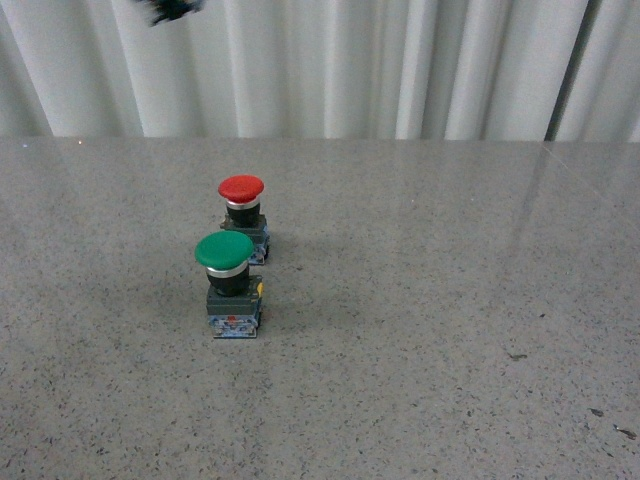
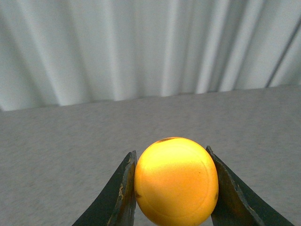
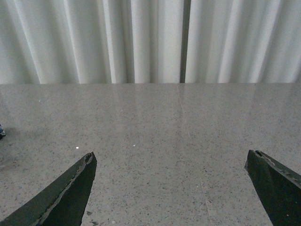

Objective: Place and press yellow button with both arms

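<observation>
Fingers (image 2: 123, 197) of the left gripper (image 2: 170, 157) clamp the yellow button (image 2: 176, 186) by its mushroom cap, one dark pad tight against each side, with the speckled grey table (image 2: 56, 141) lying beyond and below the tips and a white curtain (image 2: 141, 47) behind it. The right gripper (image 3: 170, 155) holds nothing, its fingers (image 3: 70, 193) spread wide over a bare stretch of the same table. The work appears to be at the carrying step, the yellow button in the grasp and not yet set down. The next move likely calls for lowering it base-first onto open table, releasing the cap cleanly so it stands upright, then bringing the free right fingers over the cap to press. Far from either gripper, the green button (image 1: 224, 250) and the red button (image 1: 241, 188) stand upright close together, green nearer the robot, and are best avoided. The yellow cap fills the gap between the fingers and hides its own neck and base, so its tilt cannot be told. The front view shows neither gripper; a dark blur (image 1: 175, 8) at its upper edge cannot be identified.
</observation>
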